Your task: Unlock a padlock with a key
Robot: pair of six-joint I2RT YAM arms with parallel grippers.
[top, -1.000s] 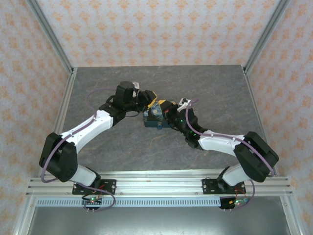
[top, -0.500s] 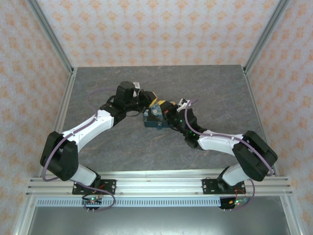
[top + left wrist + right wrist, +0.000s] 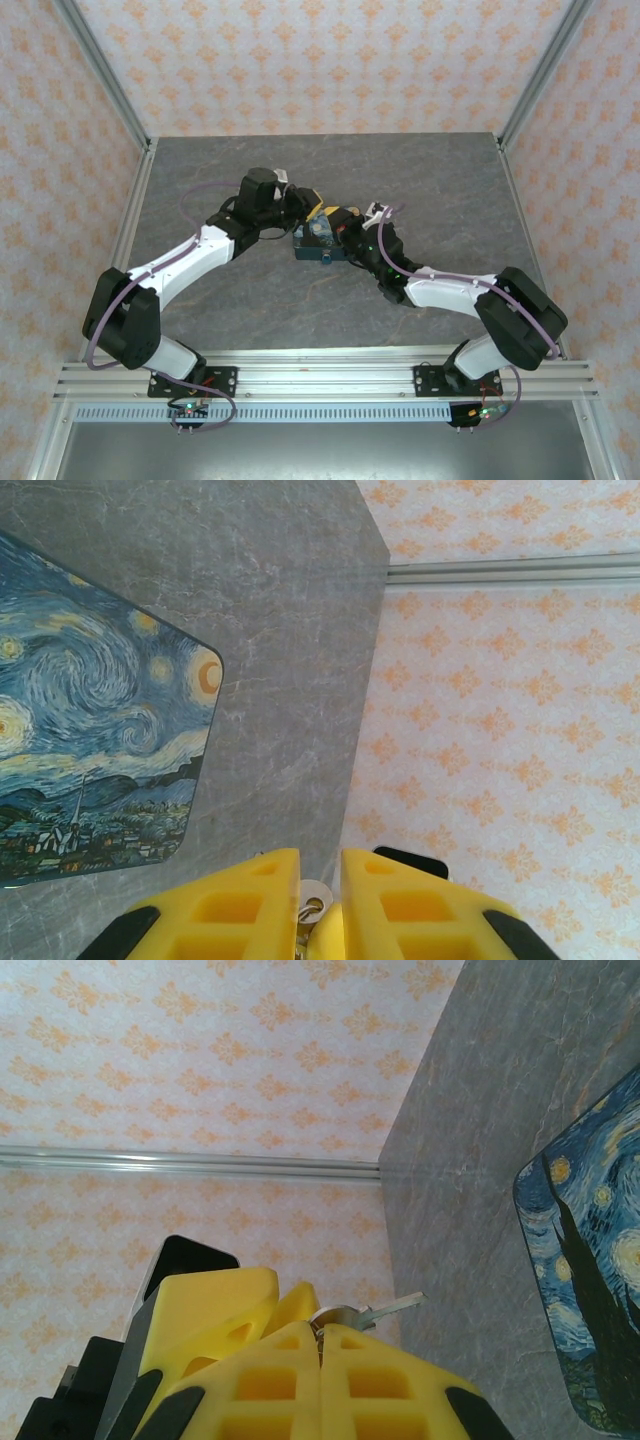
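Above the far edge of the dark-blue swirl-patterned box (image 3: pixel 312 243) my two grippers meet tip to tip. My right gripper (image 3: pixel 320 1328) is shut on the key (image 3: pixel 385 1309), whose thin pale blade sticks out to the right past the fingertips. My left gripper (image 3: pixel 320 855) stands slightly open, and the key's round head (image 3: pixel 314 895) sits in the narrow gap between its yellow fingers (image 3: pixel 240 890). A tiny blue thing (image 3: pixel 326 256) at the box's near edge looks like the padlock. In the top view the left gripper (image 3: pixel 316 211) and the right gripper (image 3: pixel 340 222) nearly touch.
The box lies on a grey marbled table (image 3: pixel 430 180), also shown as the box (image 3: pixel 90 740) and the box (image 3: pixel 600 1290) in the wrist views. Patterned walls and metal frame posts (image 3: pixel 120 110) close in the table's sides and back.
My left gripper has barely moved. The right arm has barely moved. The box has not moved.
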